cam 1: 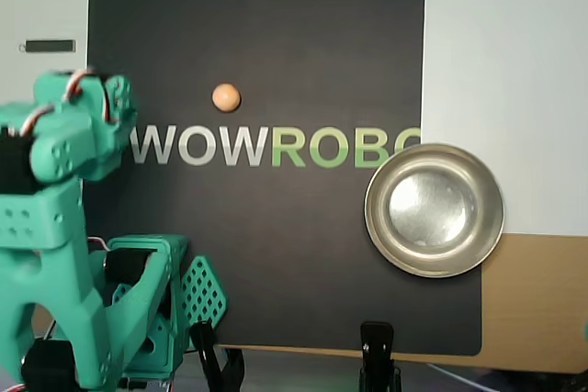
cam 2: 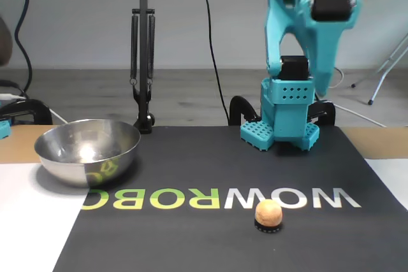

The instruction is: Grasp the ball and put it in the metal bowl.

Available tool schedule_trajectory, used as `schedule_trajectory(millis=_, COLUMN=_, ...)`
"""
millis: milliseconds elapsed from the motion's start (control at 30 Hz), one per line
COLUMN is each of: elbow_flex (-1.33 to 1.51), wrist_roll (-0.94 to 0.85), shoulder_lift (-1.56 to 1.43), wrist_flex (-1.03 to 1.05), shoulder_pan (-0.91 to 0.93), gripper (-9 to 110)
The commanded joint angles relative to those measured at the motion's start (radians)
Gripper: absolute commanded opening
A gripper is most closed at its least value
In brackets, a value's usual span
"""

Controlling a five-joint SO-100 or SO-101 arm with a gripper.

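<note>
The ball (cam 1: pixel 226 96) (cam 2: pixel 268 214), a small matte peach-orange sphere, is sitting on the black mat (cam 1: pixel 276 245) (cam 2: pixel 210 240), just beyond the letter O of the printed word "WOWROBO" (cam 1: pixel 276 146) (cam 2: pixel 220 198) in the overhead view. In the fixed view it is lying near the front edge, seated on a small dark ring, well apart from the arm.

The metal bowl (cam 1: pixel 434 210) (cam 2: pixel 87 151) is round, shallow and shiny steel, with a wide rim and a flat reflective bottom. It is resting at the right edge of the mat in the overhead view and at the left in the fixed view, straddling mat and white sheet (cam 1: pixel 505 89), far from the ball.

The arm (cam 1: pixel 55 227) (cam 2: pixel 309 36) is made of teal printed plastic with perforated panels and black servo blocks, and it is standing tall over its base at the far side of the mat in the fixed view. The claw (cam 2: pixel 324 84) is pointing downward, high above the mat, holding nothing; I cannot tell whether its jaws are apart or together.

The mat is lying flat on a light wooden desk (cam 1: pixel 537 300) (cam 2: pixel 19 141). Behind it, a black lamp stand with 2 springs (cam 2: pixel 143 49) is rising against a grey wall (cam 2: pixel 76 4).
</note>
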State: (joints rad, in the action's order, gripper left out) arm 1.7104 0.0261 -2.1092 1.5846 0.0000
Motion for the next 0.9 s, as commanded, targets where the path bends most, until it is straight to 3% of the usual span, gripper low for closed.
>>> schedule_trajectory(millis=0, elbow_flex=-0.14, wrist_roll=0.0, shoulder_lift=0.112, wrist_flex=0.054, shoulder_pan=0.002, gripper=0)
schedule_trajectory(millis=333, elbow_flex=-0.236, wrist_roll=0.0, shoulder_lift=0.38, wrist_flex=0.063, shoulder_pan=0.048, gripper=0)
schedule_trajectory(millis=867, elbow_flex=-0.199, wrist_roll=0.0, shoulder_lift=0.512, wrist_flex=-0.041, shoulder_pan=0.083, gripper=0)
